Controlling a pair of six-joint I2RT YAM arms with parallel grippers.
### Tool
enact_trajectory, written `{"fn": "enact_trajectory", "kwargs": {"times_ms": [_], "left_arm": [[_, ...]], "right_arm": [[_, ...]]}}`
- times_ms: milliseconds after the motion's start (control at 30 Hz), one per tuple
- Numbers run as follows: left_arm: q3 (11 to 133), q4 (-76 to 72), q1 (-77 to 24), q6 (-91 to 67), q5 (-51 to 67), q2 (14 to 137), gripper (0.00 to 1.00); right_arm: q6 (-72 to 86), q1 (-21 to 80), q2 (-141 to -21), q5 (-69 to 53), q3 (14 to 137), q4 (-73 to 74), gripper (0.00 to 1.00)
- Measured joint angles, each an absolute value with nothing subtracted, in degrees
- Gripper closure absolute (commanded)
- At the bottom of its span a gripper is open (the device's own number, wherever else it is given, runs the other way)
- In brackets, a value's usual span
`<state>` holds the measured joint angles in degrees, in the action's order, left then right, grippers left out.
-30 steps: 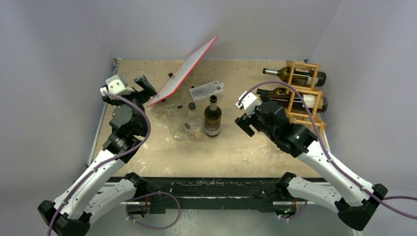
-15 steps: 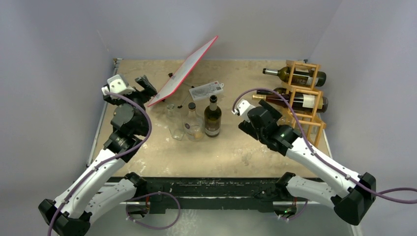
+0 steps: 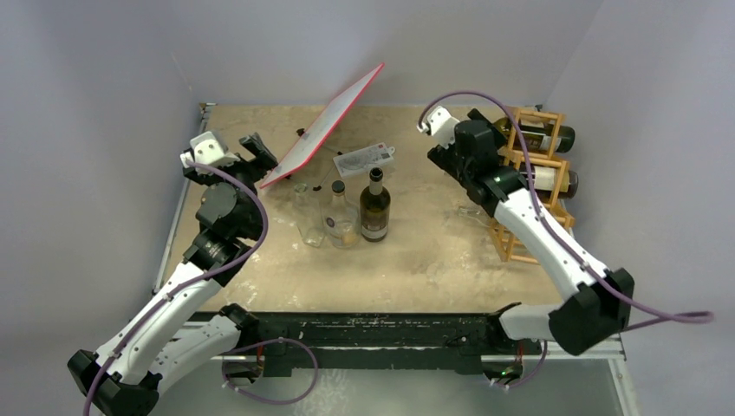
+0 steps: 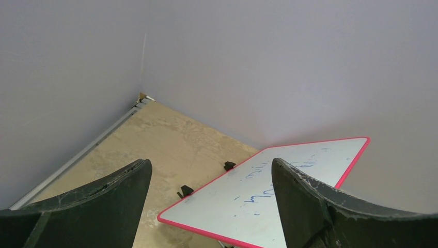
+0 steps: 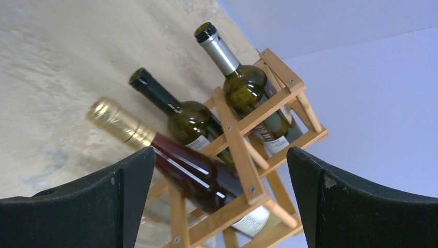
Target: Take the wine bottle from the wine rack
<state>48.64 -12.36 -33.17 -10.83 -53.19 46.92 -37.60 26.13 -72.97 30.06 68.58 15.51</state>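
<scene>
Right claw (image 5: 219, 155) released, empty. We see the wine rack (image 5: 235, 134) just ahead, framed between its fingers; the gold-capped wine bottle (image 5: 175, 163) lies in it, close beside the left finger.

Counted: one rack, six bottles for certain

One wine rack (image 5: 241, 150) holds four lying bottles: a silver-capped bottle (image 5: 243, 85), a black-capped bottle (image 5: 183, 119), a gold-foiled bottle (image 5: 191, 173) and a clear glass bottle. Three vessels stand on the table (image 3: 416, 260): one dark wine bottle (image 3: 374, 211), one clear capped bottle (image 3: 340, 221), and one clear glass vessel (image 3: 308, 221) of uncertain kind. One red-edged whiteboard (image 3: 325, 130); one white card (image 3: 364, 159).
</scene>
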Motion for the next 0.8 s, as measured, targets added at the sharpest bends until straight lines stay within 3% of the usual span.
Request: {"fn": "enact_trajectory", "kwargs": {"times_ms": [233, 433, 800], "left_arm": [[48.64, -12.36, -33.45, -10.66, -53.19, 46.94, 0.15], [48.66, -12.36, -33.45, -10.31, -53.17, 46.92, 0.15], [49.43, -11.27, -33.45, -10.94, -53.12, 46.96, 0.15]], "right_arm": [[-47.62, 19.14, -83.99, 28.80, 71.88, 11.25, 0.01], [-54.26, 13.91, -92.95, 25.76, 79.70, 8.82, 0.10], [-64.40, 10.70, -105.14, 21.47, 85.30, 8.05, 0.09]]}}
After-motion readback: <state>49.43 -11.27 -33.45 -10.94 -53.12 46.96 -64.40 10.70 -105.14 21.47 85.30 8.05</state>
